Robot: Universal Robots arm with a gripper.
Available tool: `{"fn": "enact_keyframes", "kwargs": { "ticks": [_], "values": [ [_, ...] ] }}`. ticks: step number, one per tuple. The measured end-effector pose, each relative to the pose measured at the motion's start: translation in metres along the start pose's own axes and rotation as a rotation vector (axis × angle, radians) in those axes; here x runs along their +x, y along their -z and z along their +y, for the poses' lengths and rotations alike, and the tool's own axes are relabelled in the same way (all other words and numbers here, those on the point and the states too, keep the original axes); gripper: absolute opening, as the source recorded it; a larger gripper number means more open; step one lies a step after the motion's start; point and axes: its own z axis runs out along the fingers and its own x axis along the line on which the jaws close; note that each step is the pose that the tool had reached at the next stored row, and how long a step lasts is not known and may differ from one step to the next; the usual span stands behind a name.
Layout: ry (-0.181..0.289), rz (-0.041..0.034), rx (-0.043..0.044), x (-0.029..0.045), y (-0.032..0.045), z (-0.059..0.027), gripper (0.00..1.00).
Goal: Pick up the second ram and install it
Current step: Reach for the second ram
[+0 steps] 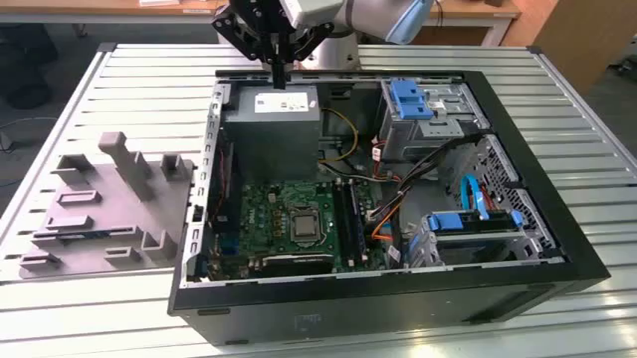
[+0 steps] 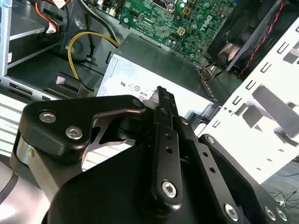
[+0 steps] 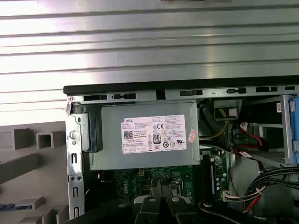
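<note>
Counts: 1 open tower case (image 1: 378,313), 1 power supply (image 1: 271,130), 1 motherboard (image 1: 264,216), 1 CPU socket (image 1: 301,226). 2 blue drive-bay latches (image 1: 410,97) — far right, and the other near right (image 1: 468,221). 1 grey fixture block (image 1: 110,209) left of the case, 1 ram stick (image 1: 85,233) on it. 1 gripper (image 1: 280,82) — far side.

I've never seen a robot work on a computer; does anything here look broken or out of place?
Nothing stands out. The open black computer case lies flat on the slatted metal table, with the grey plastic fixture block beside it.
</note>
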Motion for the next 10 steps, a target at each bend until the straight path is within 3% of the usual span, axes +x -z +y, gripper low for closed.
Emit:
{"fn": "enact_keyframes", "kwargs": {
  "ticks": [10],
  "values": [
    [0.0, 0.0, 0.0, 0.0001, 0.0, 0.0, 0.11]
  ]
}}
